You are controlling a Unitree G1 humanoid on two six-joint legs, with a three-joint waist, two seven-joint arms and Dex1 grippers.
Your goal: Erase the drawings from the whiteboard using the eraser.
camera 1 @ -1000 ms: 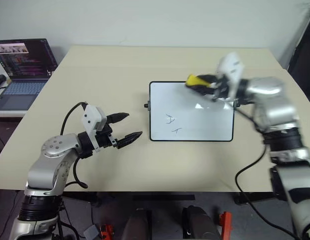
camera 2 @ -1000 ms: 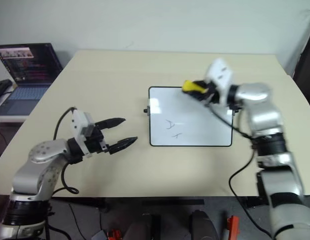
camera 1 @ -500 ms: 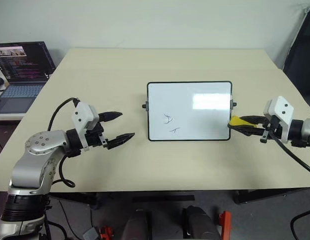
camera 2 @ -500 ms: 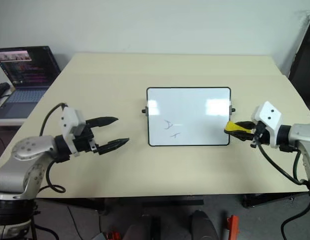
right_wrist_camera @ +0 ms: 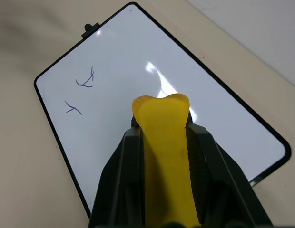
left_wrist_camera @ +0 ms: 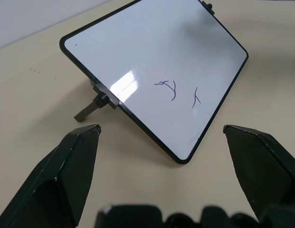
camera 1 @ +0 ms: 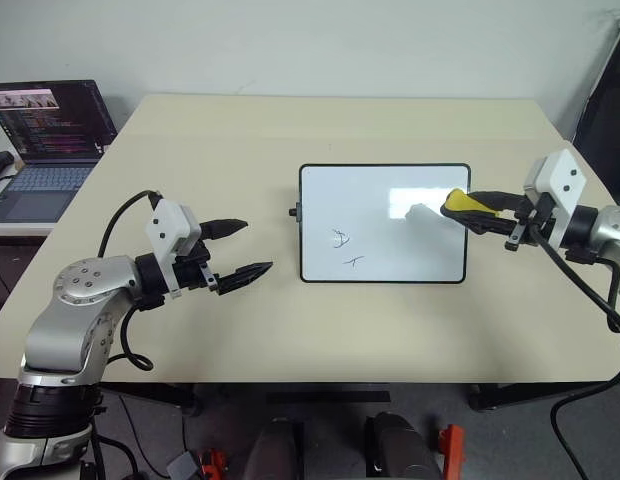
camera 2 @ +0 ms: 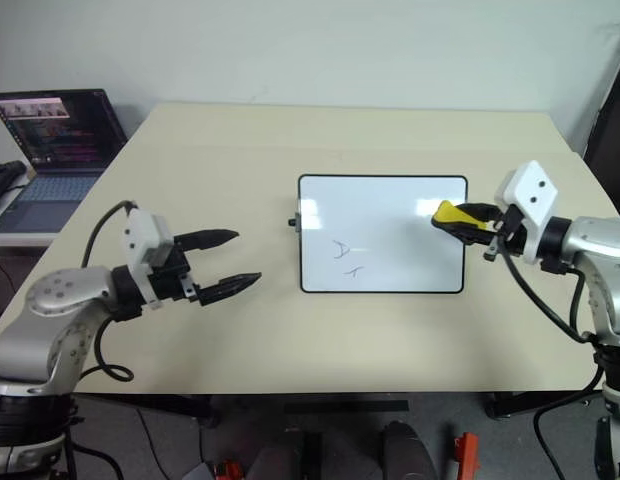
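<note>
A: Where is the board, and what does it look like?

B: The small glossy white whiteboard [camera 1: 384, 223] with thin black frame, rounded corners and black side knobs sits propped at a slight tilt at the middle of the pale beige table [camera 1: 290, 130]. Bright reflections sit on its far right part.

A: Marks?

B: The thin dark marker drawings [camera 1: 344, 248] sit on its near left part: a small squiggle and, just nearer, a cross-like stroke. The rest of the surface reads clean white.

A: Eraser?

B: The small bright yellow eraser block [camera 1: 464, 202] is clamped between the black fingers of the right gripper [right_wrist_camera: 162, 118]. It sits over the board's right edge, well apart from the marks. I cannot tell whether it touches the surface.

A: Left side?

B: The left gripper [camera 1: 245, 251] is over the table left of the board, jaws spread wide, nothing between them, pointing at the board.

A: Anything else?

B: An open laptop [camera 1: 42, 140] with lit screen, far left, off the table.
</note>
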